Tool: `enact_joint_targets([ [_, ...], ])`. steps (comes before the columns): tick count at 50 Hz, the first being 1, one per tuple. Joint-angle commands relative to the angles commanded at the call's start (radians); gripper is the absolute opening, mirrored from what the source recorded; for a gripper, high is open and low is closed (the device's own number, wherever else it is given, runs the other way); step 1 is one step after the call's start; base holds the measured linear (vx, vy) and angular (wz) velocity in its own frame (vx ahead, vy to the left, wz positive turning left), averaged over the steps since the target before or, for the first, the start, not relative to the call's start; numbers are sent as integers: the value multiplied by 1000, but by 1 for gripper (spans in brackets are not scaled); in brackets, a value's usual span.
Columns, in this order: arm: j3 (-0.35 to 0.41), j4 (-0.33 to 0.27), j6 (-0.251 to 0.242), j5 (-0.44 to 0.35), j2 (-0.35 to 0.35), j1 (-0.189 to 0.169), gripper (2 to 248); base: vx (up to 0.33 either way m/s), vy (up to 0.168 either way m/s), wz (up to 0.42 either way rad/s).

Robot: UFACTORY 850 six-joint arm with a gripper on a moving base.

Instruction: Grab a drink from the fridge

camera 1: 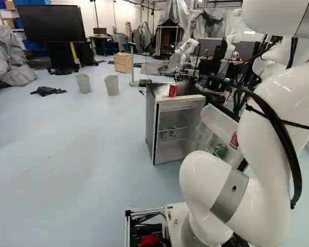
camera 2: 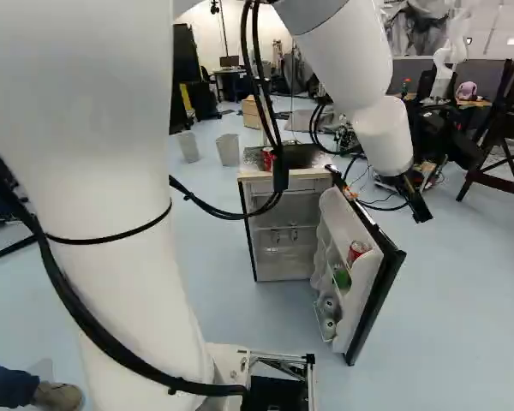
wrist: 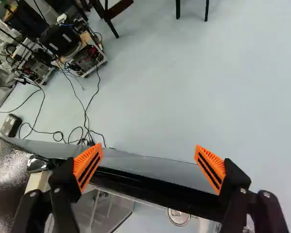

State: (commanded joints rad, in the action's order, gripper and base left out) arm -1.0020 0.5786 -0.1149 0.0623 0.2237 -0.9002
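We see several drinks at the fridge, whose door is swung out. 1 bright red can with pale markings stands upright on the fridge top. In the door racks sits a 2nd can, the door can, also red, with white marks and a pale metal top. Just beside and below it is a green drink; we cannot tell whether it is a can or a bottle. Lower in the door we make out 2 pale, silvery round items, too small to name. Inside the fridge, small light-coloured things are at the wire shelf, their shape unclear.

Our claw hangs over the door, its 2 fingers spread wide, the ridged orange pads well apart and holding nothing. In the wrist view the door's dark edge runs under the claw, and a round, silvery can lid shows just beside that edge, nearer the right-hand finger than the other; we cannot tell which can it tops.
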Motion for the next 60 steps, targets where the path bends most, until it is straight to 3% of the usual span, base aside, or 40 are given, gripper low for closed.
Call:
enact_joint_targets([
  [39,-204,0,0,119,249,-8,247,0,0,0],
  [60,-233,-15,0,180,312,-9,247,0,0,0],
])
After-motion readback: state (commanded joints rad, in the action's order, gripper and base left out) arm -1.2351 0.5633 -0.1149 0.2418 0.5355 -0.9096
